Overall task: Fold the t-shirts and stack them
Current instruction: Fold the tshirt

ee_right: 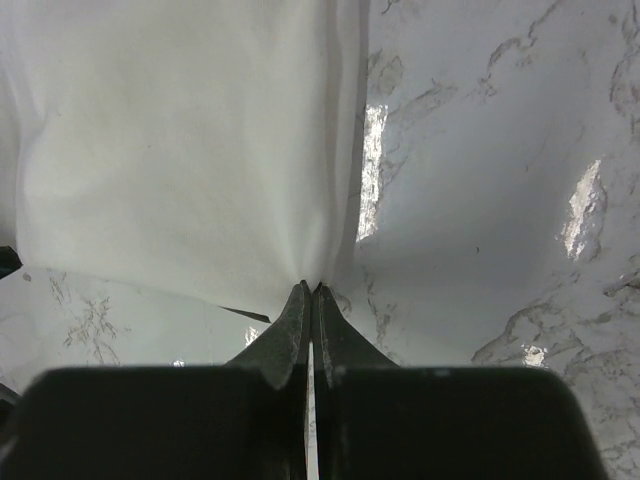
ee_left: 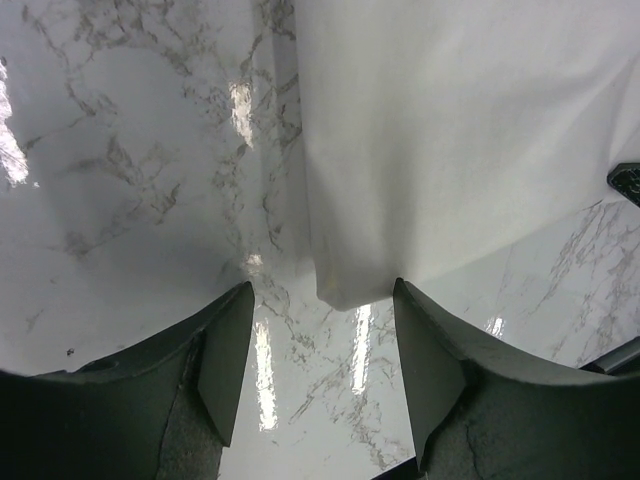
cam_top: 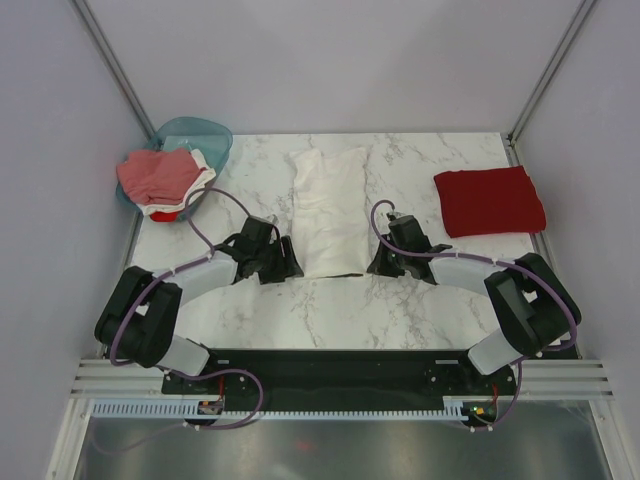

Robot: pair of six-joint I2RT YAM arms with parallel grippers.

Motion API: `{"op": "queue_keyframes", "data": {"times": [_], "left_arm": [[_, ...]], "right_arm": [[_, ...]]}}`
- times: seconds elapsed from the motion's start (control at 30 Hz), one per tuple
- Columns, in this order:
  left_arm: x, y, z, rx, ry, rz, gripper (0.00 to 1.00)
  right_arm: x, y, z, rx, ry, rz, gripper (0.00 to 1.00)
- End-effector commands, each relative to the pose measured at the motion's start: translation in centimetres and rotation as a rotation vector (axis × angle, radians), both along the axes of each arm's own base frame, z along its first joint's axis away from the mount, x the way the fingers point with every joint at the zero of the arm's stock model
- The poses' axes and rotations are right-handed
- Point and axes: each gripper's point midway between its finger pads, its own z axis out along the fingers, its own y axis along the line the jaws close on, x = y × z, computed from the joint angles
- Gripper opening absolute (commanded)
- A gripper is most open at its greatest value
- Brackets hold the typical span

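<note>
A white t-shirt [cam_top: 330, 205] lies in a long folded strip at the table's middle. It also shows in the left wrist view [ee_left: 450, 140] and the right wrist view [ee_right: 180, 140]. My left gripper [cam_top: 287, 262] is open by the strip's near left corner, which lies just ahead of the gap between its fingers [ee_left: 225, 365]. My right gripper [cam_top: 380, 260] is shut on the strip's near right corner [ee_right: 312, 280]. A folded dark red t-shirt [cam_top: 489, 200] lies at the right. Pinkish-red and white t-shirts [cam_top: 160, 178] are heaped in the basket.
A teal plastic basket [cam_top: 205, 135] stands at the back left corner. Grey walls close the table on three sides. The arm bases sit at the near edge.
</note>
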Motion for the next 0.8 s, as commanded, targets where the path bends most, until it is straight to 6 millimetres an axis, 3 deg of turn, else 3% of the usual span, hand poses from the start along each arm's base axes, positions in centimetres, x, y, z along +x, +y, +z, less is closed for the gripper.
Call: {"op": "queue_keyframes", "data": {"times": [0.0, 0.2, 0.4, 0.43, 0.53, 0.77], "left_arm": [[-0.3, -1.1, 0.3, -0.053, -0.014, -0.038, 0.65], [-0.6, -1.4, -1.2, -0.050, 0.044, -0.049, 0.58], [-0.8, -2.0, -1.4, -0.077, 0.059, -0.063, 0.30], [-0.8, -2.1, -1.4, -0.085, 0.059, -0.068, 0.18], [-0.5, -2.1, -1.0, -0.084, 0.040, -0.073, 0.03], [0.6, -1.5, 1.3, -0.067, -0.026, -0.056, 0.02]], "right_arm": [[0.6, 0.6, 1.2, 0.027, -0.039, -0.001, 0.00], [0.5, 0.9, 1.2, 0.029, -0.037, 0.007, 0.00], [0.5, 1.0, 1.4, 0.034, -0.045, 0.011, 0.00], [0.4, 1.0, 1.5, 0.037, -0.045, 0.013, 0.00], [0.5, 1.1, 1.7, 0.044, -0.051, 0.016, 0.00], [1.1, 1.2, 3.3, 0.051, -0.091, 0.014, 0.00]]}}
